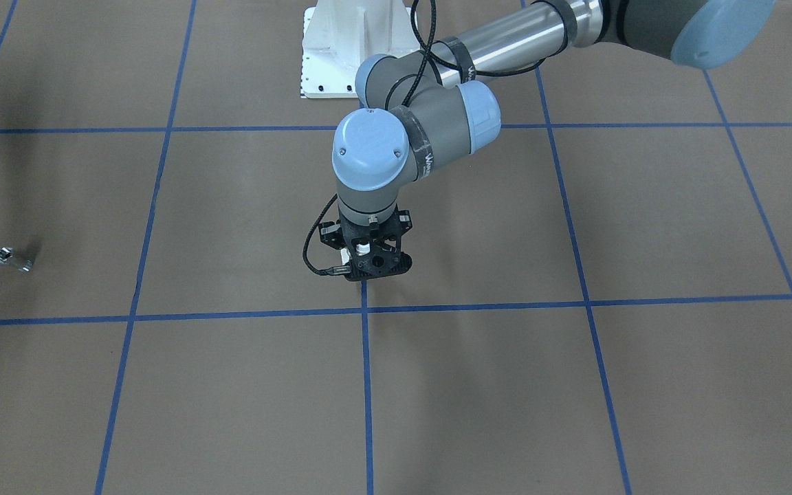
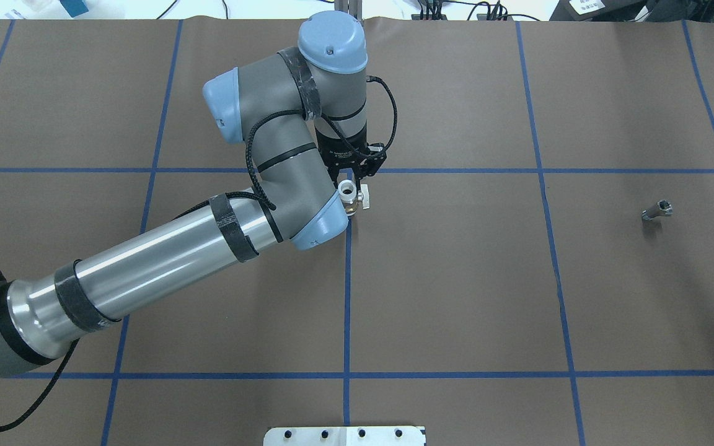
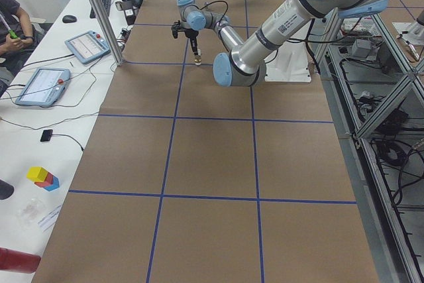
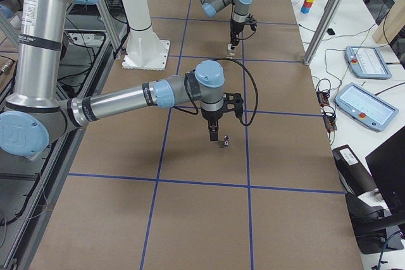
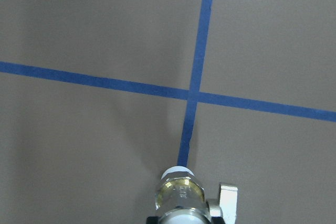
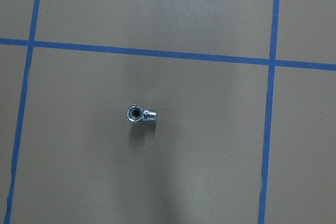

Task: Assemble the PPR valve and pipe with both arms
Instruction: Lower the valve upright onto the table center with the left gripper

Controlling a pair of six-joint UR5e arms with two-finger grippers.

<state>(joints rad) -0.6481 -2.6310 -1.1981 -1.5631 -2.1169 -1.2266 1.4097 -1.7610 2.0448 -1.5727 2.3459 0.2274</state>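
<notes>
Overall light: bright and even, from overhead; the brown table paper [image 2: 456,279] reads flat, without harsh contrast.
Shadows: soft-edged and pale; a faint smudge lies just below the pipe [image 6: 140,114] in the right wrist view.
Glare: white streaks run along the silver tube of the left arm [image 2: 165,260]; the pipe sparkles.
Focus: PPR valve [image 5: 178,192] slightly soft at the left wrist view's bottom edge; tape lines [image 5: 193,94] crisp.
Side views: far details small and indistinct.

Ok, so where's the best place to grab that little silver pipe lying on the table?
Probably from straight above, closing across the pipe at its round-ended body. The right wrist view shows its open end facing up and a threaded stub pointing sideways, with bare table around it, so keep off the stub.
</notes>
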